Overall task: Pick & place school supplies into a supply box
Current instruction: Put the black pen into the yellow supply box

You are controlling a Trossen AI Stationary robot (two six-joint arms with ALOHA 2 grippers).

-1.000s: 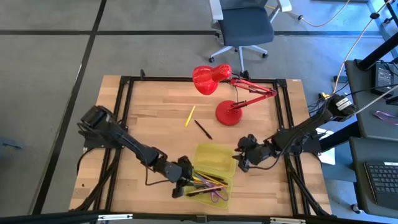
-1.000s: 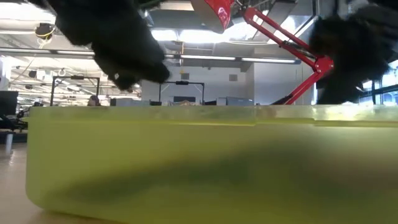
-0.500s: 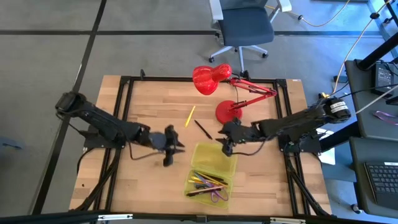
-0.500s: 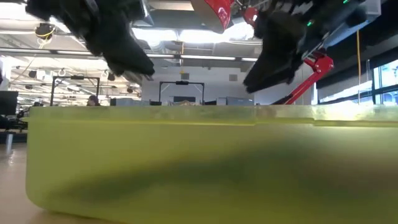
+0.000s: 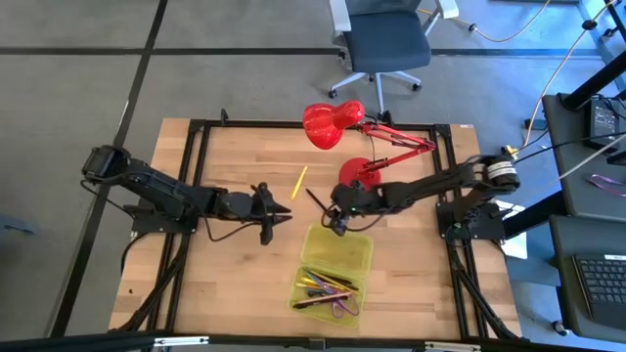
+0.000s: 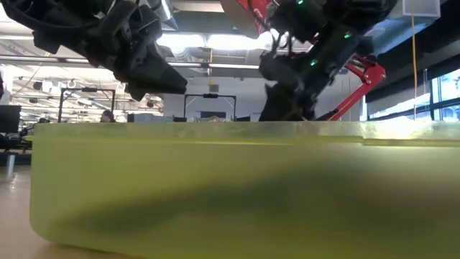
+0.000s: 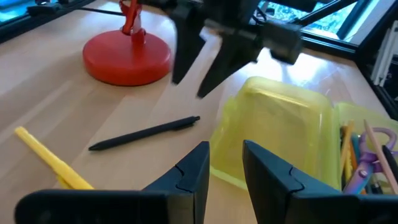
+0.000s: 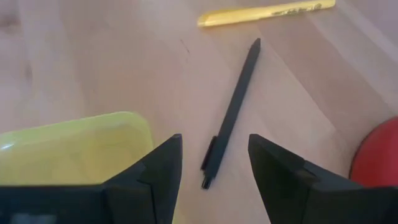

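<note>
Within the last second the left gripper (image 5: 277,212) has been drawn away from the supply box (image 5: 333,274), where it was lowered over the compartment with the pens, and it is now held empty above the bare worktop (image 5: 235,166), beside the box's far left corner. The right gripper (image 5: 335,216) has been carried from the right side of the box across to its far edge, over the black pen (image 5: 320,203). From this it is judged that one item was just delivered and that the next pick-up is now prepared by the right arm. In the right wrist view the right gripper's fingers (image 8: 158,171) are seen partly open, with the black pen (image 8: 232,114) lying on the wood in line with the gap between them, not yet touched. The left gripper's fingers (image 7: 193,171) are only narrowly parted and nothing is pinched. The yellow pen (image 5: 299,182) lies a little farther from the box, near the black one, and the red lamp (image 5: 344,147) stands just to the right of both. Several pens and the purple scissors (image 5: 341,306) are already lying in the near half of the box, so only these two items are judged to remain outside.
</note>
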